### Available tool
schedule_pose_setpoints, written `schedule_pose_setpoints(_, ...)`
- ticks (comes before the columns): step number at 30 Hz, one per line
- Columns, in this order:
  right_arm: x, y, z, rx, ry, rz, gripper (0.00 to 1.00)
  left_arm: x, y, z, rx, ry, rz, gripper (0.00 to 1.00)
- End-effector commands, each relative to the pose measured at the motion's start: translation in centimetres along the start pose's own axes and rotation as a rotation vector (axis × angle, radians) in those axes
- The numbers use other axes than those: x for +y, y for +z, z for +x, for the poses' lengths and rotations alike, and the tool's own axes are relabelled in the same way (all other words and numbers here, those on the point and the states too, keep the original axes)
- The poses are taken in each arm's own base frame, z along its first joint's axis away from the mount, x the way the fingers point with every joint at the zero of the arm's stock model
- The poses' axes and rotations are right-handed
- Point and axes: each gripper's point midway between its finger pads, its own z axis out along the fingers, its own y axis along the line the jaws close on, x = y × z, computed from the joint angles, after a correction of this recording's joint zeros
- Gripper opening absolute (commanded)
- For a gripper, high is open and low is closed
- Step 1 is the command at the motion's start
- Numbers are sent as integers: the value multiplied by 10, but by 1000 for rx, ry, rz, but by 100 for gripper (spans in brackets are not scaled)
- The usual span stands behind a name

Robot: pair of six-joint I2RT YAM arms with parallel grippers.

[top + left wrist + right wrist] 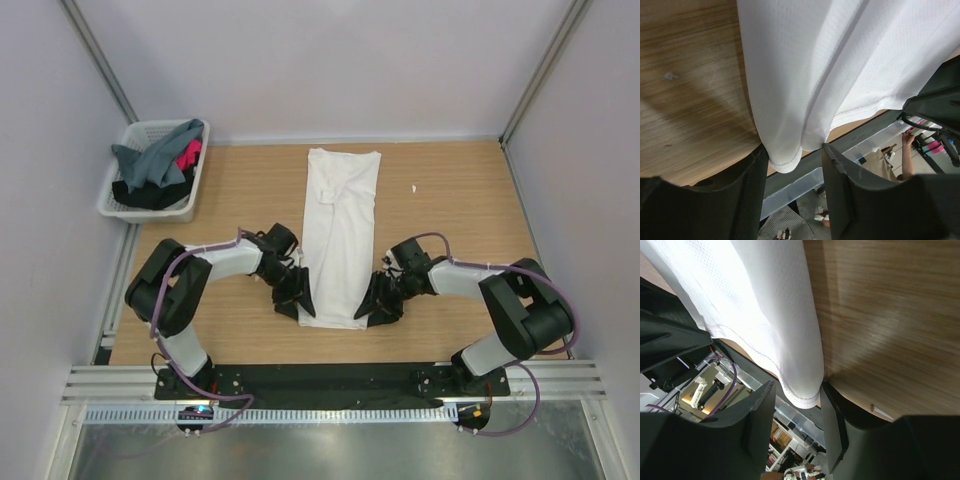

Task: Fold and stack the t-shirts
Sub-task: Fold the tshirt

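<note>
White t-shirt [341, 232] strip runs 12–6; left gripper [795, 152] at 9 and right gripper [798, 390] at 3 straddle its near corners, clench not discernible.

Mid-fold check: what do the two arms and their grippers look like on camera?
The left arm and right arm have pale grey links between bulky black joints and stand on a black base plate. A purple cable loops loosely along each. The left gripper and right gripper are matt black with broad flat fingers. No markings show.
</note>
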Motion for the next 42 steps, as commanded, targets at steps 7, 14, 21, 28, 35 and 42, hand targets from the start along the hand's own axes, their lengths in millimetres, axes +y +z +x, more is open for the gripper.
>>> schedule_pose_setpoints(7, -3, 8, 0, 0, -17, 6, 36, -1, 4, -8, -40, 29, -9, 35)
schedule_pose_setpoints(14, 8, 8, -13, -36, -48, -20, 20, -7, 3, -5, -41, 51, 14, 27)
schedule_pose_setpoints(21, 21, -23, -34, -107, -120, 6, 2, -35, -19, -25, -121, 175, 37, 0)
schedule_pose_setpoints(28, 38, -66, -48, -179, -169, 7, 2, -70, -55, -55, -218, 328, 42, 0)
schedule_pose_setpoints(35, 67, -96, -89, -281, -189, -23, 2, -91, -85, -88, -290, 360, 51, 0)
schedule_pose_setpoints(42, 98, -123, -170, -419, -208, -64, 1, -108, -111, -146, -395, 361, 68, 0)
